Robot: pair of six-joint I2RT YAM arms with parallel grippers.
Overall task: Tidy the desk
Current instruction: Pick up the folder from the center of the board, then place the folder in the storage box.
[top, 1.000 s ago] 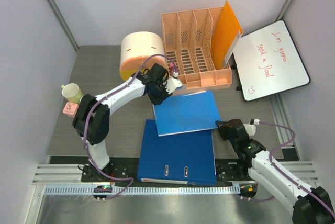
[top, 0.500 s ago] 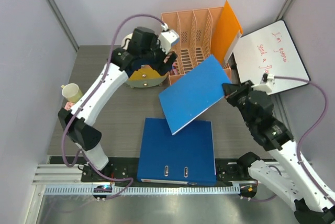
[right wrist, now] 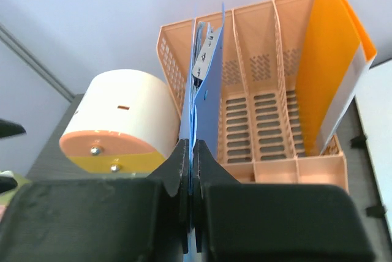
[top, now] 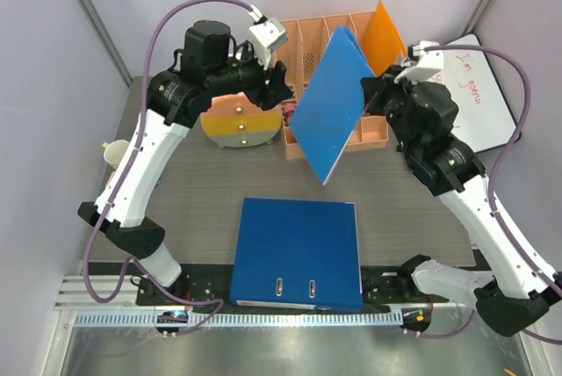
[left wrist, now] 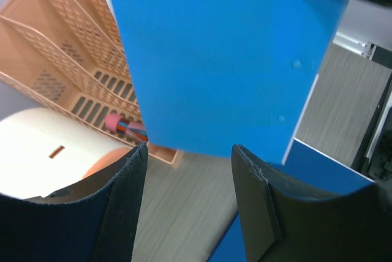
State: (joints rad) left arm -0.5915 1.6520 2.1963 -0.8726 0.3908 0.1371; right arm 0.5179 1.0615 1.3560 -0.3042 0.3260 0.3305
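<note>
Clamping the right jaws together on the edge of a thin, smooth blue folder [top: 332,104], tilting it steeply in mid-air at upper centre before the slotted peach file rack [right wrist: 263,109]. Holding the left jaws apart, empty, at upper left. Resting a flat rectangular dark-blue binder [top: 297,249] on the dark grey wood-grain bench [top: 202,191] filling the frame's middle.

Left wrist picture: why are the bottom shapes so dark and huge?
Left wrist view: they're fingers of the left tool, black and very near the lens; right wrist view: the right tool looms equally dark; top view: evenly lit, sharp.
</note>
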